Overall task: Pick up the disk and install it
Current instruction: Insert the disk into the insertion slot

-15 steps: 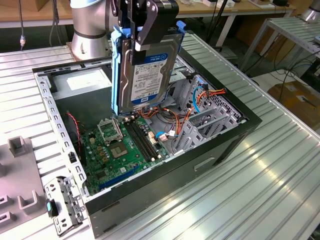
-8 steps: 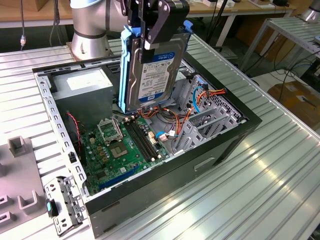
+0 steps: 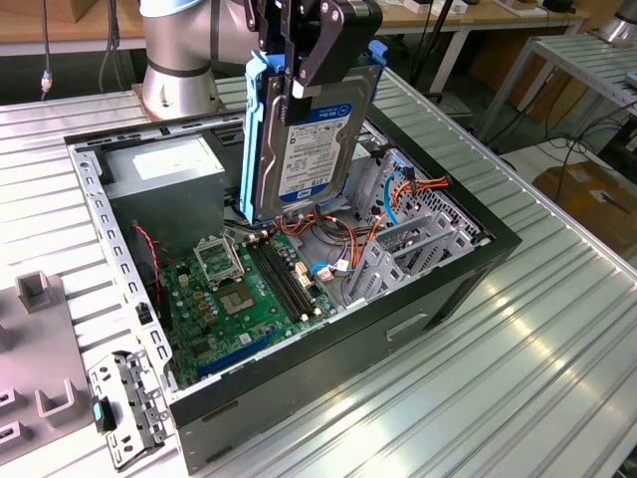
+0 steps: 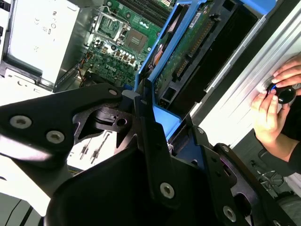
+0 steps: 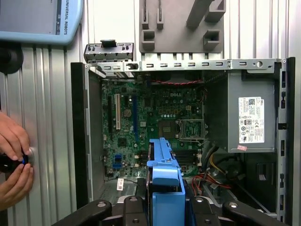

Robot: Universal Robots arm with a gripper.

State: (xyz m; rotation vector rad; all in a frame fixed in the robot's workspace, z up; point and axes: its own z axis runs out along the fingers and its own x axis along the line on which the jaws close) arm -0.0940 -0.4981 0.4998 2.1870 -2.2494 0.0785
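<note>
Above the open computer case (image 3: 438,299), the disk (image 3: 311,149) is held upright, clamped by the closed gripper (image 3: 302,85); it is best guided plumb, clear of the cables (image 3: 343,231).

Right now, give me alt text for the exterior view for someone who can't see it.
A black robot gripper holds a flat grey-metal hard drive with blue side rails upright over an open black computer case, its green motherboard exposed. The case sits on a ribbed metal table.
</note>
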